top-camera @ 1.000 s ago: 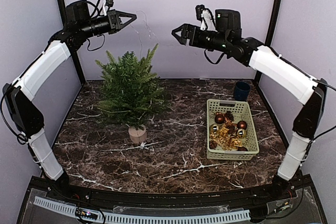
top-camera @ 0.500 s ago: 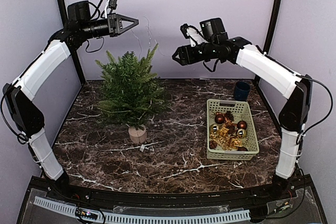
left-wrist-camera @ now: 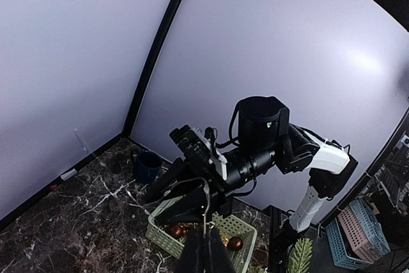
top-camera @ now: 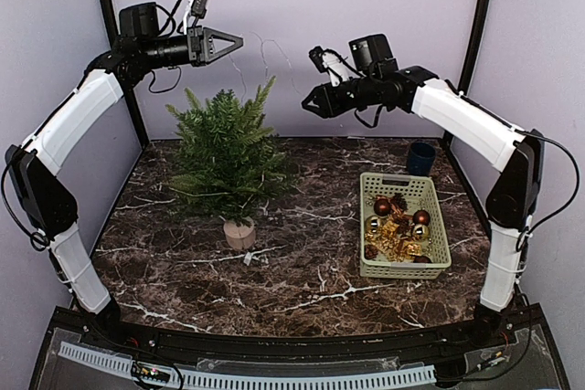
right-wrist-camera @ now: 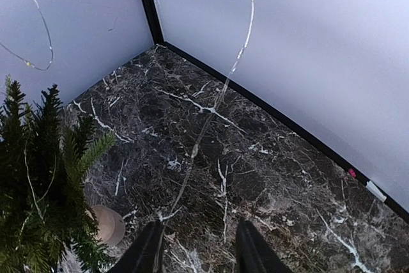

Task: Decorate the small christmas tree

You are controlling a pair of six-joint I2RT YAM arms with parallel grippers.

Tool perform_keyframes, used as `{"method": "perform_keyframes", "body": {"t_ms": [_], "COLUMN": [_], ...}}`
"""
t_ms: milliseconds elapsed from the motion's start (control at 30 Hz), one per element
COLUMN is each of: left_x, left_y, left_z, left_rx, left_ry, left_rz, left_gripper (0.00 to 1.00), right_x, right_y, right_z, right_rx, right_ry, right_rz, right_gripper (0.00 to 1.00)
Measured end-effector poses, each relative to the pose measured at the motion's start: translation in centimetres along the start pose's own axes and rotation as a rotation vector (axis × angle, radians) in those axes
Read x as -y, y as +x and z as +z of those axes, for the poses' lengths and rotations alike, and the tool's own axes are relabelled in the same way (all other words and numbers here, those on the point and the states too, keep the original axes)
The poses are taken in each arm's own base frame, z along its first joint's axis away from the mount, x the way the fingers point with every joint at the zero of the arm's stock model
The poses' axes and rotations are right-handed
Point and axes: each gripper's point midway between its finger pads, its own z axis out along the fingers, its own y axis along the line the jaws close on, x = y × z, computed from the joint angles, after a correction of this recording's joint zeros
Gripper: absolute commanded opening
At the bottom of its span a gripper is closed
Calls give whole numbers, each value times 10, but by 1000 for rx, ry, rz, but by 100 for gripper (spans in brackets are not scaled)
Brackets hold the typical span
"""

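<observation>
Over the small christmas tree — light wire held for draping.
Pinched by left tool; right tool spread — lowering needed next.

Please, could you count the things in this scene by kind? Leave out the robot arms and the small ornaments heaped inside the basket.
Small green artificial fir tree in a beige pot: 1
Pale green plastic lattice basket: 1
Dark blue cup: 1
Thin wire light string: 1
Total: 4
</observation>
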Motion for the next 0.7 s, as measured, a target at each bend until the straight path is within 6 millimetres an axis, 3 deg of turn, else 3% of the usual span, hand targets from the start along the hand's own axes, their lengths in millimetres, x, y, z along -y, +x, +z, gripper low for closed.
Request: {"method": "perform_keyframes", "body": {"t_ms": [133, 300, 433, 700], "left_x": [0, -8, -20, -58], "left_y": [0, -1, 1, 9], "left_z": [0, 0, -1, -1], "left_rx": [0, 8, 9, -8], "left_ry": [-1, -43, -100, -173], "left_rz": [4, 15, 14, -3], "left_gripper": [0, 0, 0, 0], "right_x": [-3, -3, -4, -28], "right_y": [6, 17, 18, -49], "right_z": [3, 7, -5, -83], "right_rx": [-10, -31, -12, 210], "right_ry": [-27, -28, -18, -50], "right_rz": [0, 45, 118, 171], "right_gripper": [1, 0, 0, 0]}}
